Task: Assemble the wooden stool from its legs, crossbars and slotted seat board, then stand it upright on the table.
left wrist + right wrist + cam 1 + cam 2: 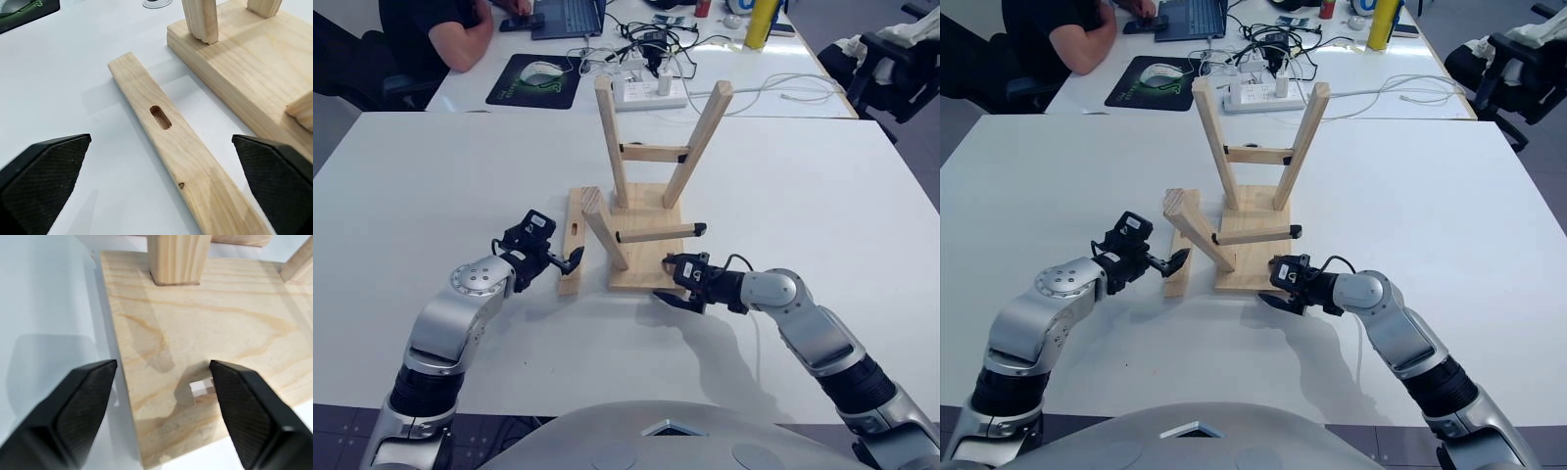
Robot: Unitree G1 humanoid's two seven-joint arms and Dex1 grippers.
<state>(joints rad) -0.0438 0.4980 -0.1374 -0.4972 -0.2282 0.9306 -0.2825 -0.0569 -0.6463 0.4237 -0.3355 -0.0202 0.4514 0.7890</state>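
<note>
Cannot see the near end of the loose leg (573, 230) in the left wrist view, cut off by the frame edge. Cannot make out how deep the leaning leg (605, 228) sits in its slot. Find the seat board (644, 269) lying flat on the table (431, 176), underside up, long axis running away from the robot. Count two upright legs (612, 137) rising from its far half, joined by a crossbar (653, 153). Find a second crossbar (656, 235) jutting right from the leaning leg, far end free. Find the loose leg flat just left of the board, roughly parallel, slot facing up. See the left gripper (161, 147) spread wide astride that leg, not gripping it. See the right gripper (164, 364) part open over the board's near edge, an empty slot (200, 387) near its fingers.
</note>
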